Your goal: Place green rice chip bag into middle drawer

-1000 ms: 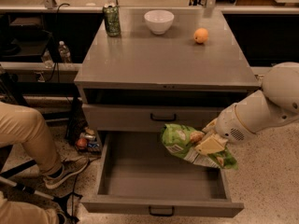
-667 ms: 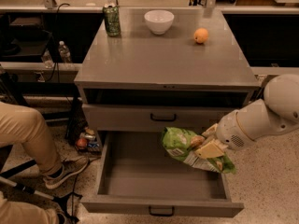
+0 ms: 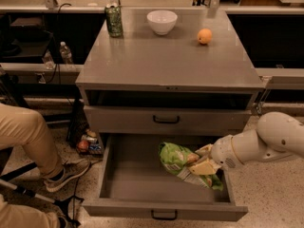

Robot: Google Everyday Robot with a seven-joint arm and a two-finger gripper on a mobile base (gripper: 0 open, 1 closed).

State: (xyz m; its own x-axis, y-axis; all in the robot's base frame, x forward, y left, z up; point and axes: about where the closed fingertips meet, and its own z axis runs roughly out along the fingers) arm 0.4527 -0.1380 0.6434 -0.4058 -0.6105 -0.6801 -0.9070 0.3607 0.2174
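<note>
The green rice chip bag [image 3: 179, 161] is crinkly bright green with white lettering. It hangs over the right part of the open middle drawer [image 3: 142, 184], a wide deep grey drawer pulled out at the bottom of the cabinet. My gripper [image 3: 203, 161] comes in from the right on a white arm and is shut on the bag's middle, holding it just above the drawer floor.
A shut grey drawer [image 3: 166, 119] sits above the open one. On the cabinet top stand a green drink can [image 3: 113, 20], a white bowl [image 3: 162, 21] and an orange [image 3: 204, 36]. A seated person's leg and shoe [image 3: 35, 148] are at the left.
My gripper and the bag have moved slightly down and left, lower into the open drawer. Nothing else has moved.
</note>
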